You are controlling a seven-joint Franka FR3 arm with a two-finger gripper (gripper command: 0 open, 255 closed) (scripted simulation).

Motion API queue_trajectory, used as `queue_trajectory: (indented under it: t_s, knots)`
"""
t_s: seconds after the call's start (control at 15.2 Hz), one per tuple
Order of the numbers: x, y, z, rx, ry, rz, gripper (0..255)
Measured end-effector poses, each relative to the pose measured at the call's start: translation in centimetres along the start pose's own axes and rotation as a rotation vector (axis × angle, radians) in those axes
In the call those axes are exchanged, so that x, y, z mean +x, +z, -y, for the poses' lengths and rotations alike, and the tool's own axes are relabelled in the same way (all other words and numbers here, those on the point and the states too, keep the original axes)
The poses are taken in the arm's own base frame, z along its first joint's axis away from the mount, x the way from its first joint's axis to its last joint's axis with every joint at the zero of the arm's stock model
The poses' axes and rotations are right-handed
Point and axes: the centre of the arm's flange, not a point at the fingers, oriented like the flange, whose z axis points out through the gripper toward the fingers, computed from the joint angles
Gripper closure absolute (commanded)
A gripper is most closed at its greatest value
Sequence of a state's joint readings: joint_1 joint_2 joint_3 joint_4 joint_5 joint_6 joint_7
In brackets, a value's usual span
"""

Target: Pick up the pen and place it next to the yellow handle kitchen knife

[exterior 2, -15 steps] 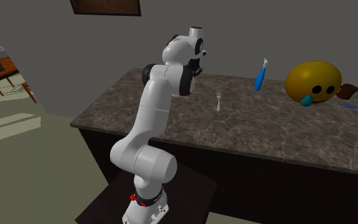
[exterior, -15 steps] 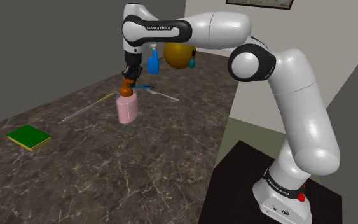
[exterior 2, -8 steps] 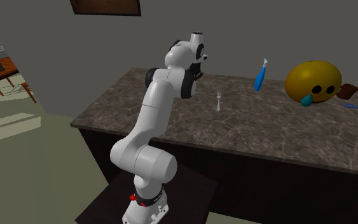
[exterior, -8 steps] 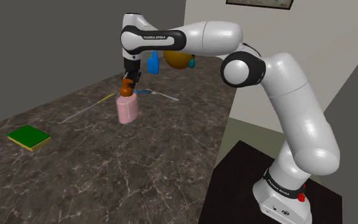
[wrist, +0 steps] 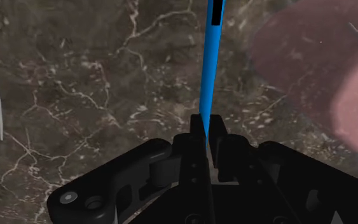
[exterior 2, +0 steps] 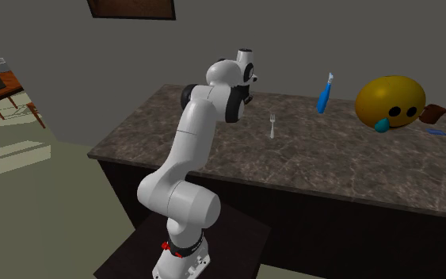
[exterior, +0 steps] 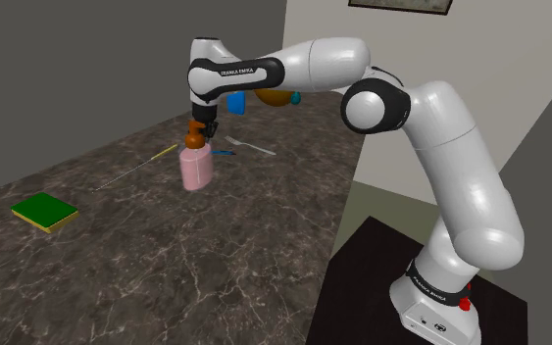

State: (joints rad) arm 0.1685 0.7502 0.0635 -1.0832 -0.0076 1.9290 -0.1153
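A blue pen is clasped between my gripper's two black fingers and points away from the hand over the dark marble counter. In the shoulder view the gripper hangs just behind the orange cap of a pink bottle, and the pen's blue end pokes out beside the bottle. The yellow-handled knife lies flat on the counter, a short way toward the shoulder view's left of the bottle, with its thin blade running further left.
A fork lies close to the right of the gripper in the shoulder view. A blue spray bottle and a yellow emoji ball stand further back. A green and yellow pad lies at the shoulder view's left. The counter edge runs along the stand's side.
The hand has come down a little toward the counter behind the pink bottle, carrying the pen with it. The arm's upper links have swung slightly.
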Motion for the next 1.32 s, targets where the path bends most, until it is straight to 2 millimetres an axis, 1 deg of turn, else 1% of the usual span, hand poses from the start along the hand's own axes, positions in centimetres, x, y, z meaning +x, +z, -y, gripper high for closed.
queue_trajectory:
  t_s: [0.07, 0.2, 0.33, 0.46, 0.79, 0.86, 1.25, 1.32]
  knots:
    - [0.1, 0.5, -0.2, 0.0, 0.0, -0.001, 255]
    - [0.0, 0.9, -0.3, -0.001, 0.002, -0.011, 255]
    - [-0.3, 2.3, -0.1, 0.0, 0.0, 0.001, 255]
    - [-0.2, 3.1, -0.1, 0.001, -0.001, 0.004, 255]
    - [-0.3, 3.3, -0.1, 0.001, -0.001, 0.005, 255]
    - [-0.3, 3.3, -0.1, 0.001, -0.001, 0.005, 0]
    - [-0.3, 3.4, -0.1, 0.001, -0.001, 0.006, 0]
    - [-0.3, 2.7, 0.0, 0.001, -0.001, 0.006, 0]
